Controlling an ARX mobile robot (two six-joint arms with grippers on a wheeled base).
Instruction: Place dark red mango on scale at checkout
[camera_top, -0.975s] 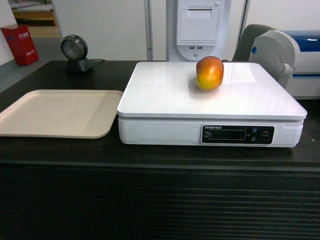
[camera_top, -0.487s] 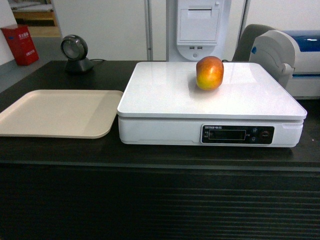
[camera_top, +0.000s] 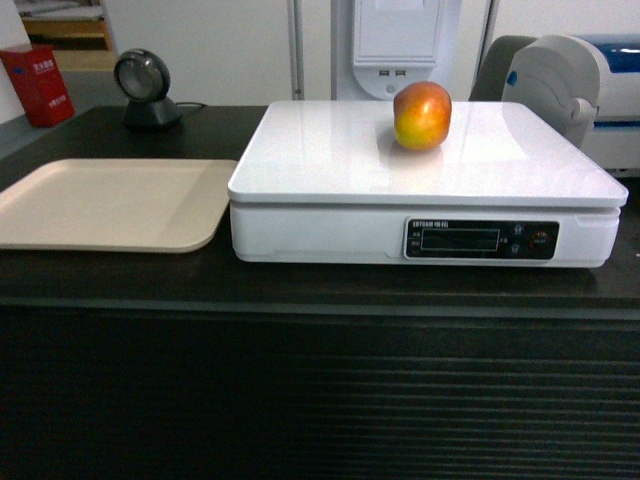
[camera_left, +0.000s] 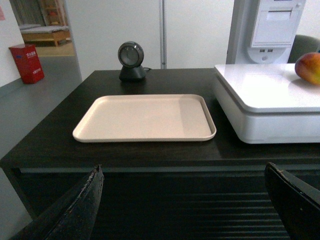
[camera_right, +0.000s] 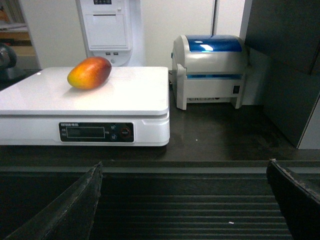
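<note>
Already, the glossy red-orange oval mango (camera_top: 421, 115) is rested at twelve o'clock on the flat white scale (camera_top: 330, 160), both grippers' jaws spread, released.

1. A beige tray (camera_left: 145, 118) lies flat on the dark counter.
2. A round black scanner (camera_left: 131, 61) stands behind the tray.
3. A red box (camera_top: 37, 84) sits on the floor far left.
4. A grey-and-blue printer (camera_right: 211, 70) stands at the right.

Beige tray (camera_left: 145, 118) lies beside the scale (camera_left: 270, 100) on the checkout (camera_left: 60, 135).
</note>
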